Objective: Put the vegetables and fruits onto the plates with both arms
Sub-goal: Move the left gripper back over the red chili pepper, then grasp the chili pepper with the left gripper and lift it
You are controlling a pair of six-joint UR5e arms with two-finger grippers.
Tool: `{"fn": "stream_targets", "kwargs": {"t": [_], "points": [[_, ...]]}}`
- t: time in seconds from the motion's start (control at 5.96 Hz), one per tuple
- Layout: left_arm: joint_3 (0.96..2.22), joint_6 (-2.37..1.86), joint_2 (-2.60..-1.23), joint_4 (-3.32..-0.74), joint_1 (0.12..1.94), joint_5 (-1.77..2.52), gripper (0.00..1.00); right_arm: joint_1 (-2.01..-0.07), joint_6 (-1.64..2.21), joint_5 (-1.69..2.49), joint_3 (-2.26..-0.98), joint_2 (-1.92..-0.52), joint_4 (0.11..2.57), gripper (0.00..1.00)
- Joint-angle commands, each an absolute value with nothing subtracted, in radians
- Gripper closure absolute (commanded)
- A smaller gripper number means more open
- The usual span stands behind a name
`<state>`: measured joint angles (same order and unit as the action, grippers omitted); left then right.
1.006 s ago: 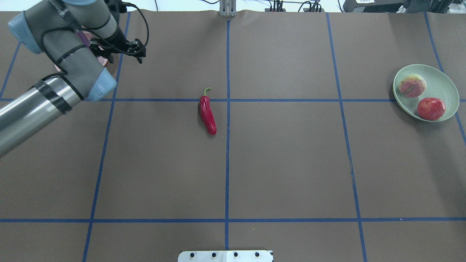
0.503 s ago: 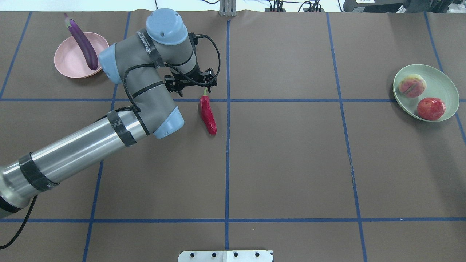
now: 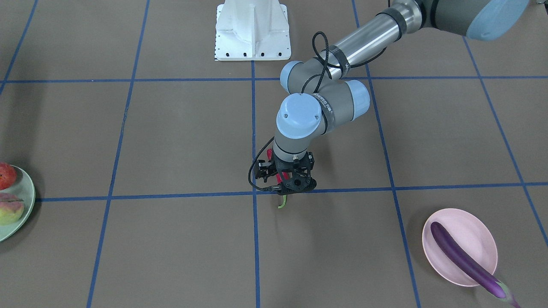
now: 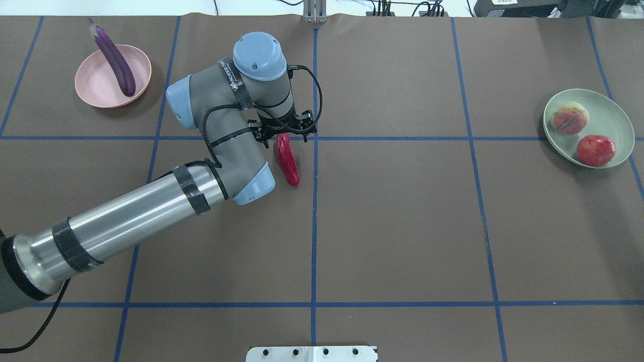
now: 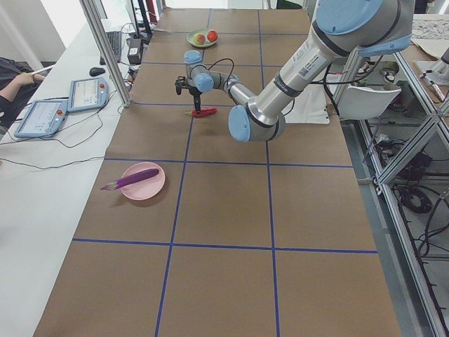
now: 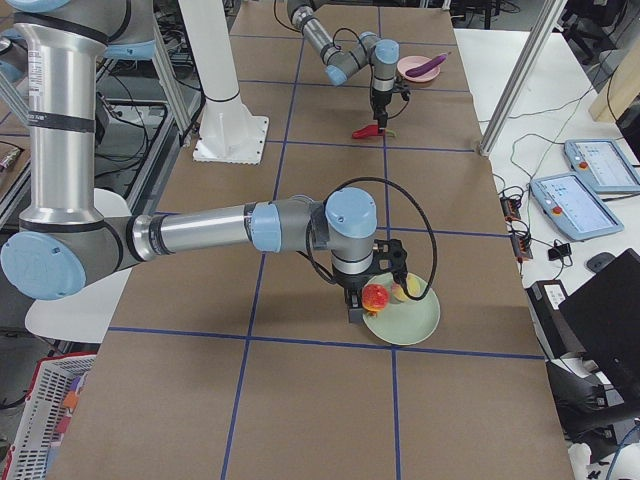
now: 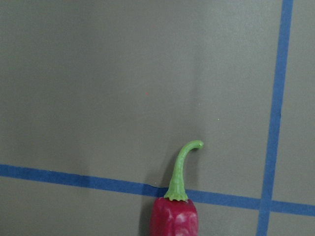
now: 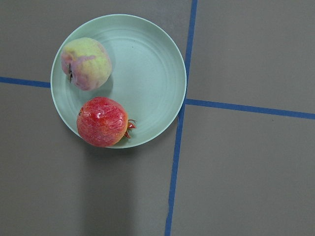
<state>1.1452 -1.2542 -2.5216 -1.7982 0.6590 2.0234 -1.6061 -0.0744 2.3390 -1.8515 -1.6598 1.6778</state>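
- Your left arm (image 4: 126,221) reaches over the middle of the brown paper-covered table (image 4: 402,226). Its black 2-finger left gripper (image 4: 283,134) hangs right over the stem end of the wrinkled red chili pepper (image 4: 288,163).
- Those fingers are spread wide. The left wrist view shows only the pepper's top and its curled green stem (image 7: 181,169) crossing a blue tape line (image 7: 74,179).
- The chili pepper lies flat on the table, on no plate, just beside the centre tape line.
- The long glossy purple eggplant (image 4: 116,63) lies across the round pale pink plate (image 4: 93,88) at the far left, its cap end jutting past the rim.
- The round pale mint-green plate (image 4: 611,118) at the far right holds 2 fruits, not touching: the yellow-green peach (image 4: 569,118) with a pink blush and the rough orange-red fruit (image 4: 595,150).
- The right gripper (image 6: 353,308) shows only in the right side view, high above the table. Its fingers are spread wide.
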Motion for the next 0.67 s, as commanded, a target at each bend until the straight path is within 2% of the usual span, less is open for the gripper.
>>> {"fn": "stream_targets", "kwargs": {"t": [0.0,0.17,0.34,0.5], "points": [[1.137,-1.275,-2.528,-1.796,0.632,2.022,0.17,-1.606,-0.074,2.339,-1.852,-1.660,1.677,0.00],[1.137,-1.270,-2.520,-1.793,0.634,2.019,0.18,-1.606,-0.074,2.341,-1.852,-1.660,1.678,0.00],[1.132,-1.269,-2.519,-1.793,0.632,2.007,0.24,-1.606,-0.074,2.341,-1.852,-1.660,1.678,0.00],[1.124,-1.269,-2.519,-1.792,0.634,2.005,0.51,-1.606,-0.074,2.341,-1.853,-1.660,1.677,0.00]]}}
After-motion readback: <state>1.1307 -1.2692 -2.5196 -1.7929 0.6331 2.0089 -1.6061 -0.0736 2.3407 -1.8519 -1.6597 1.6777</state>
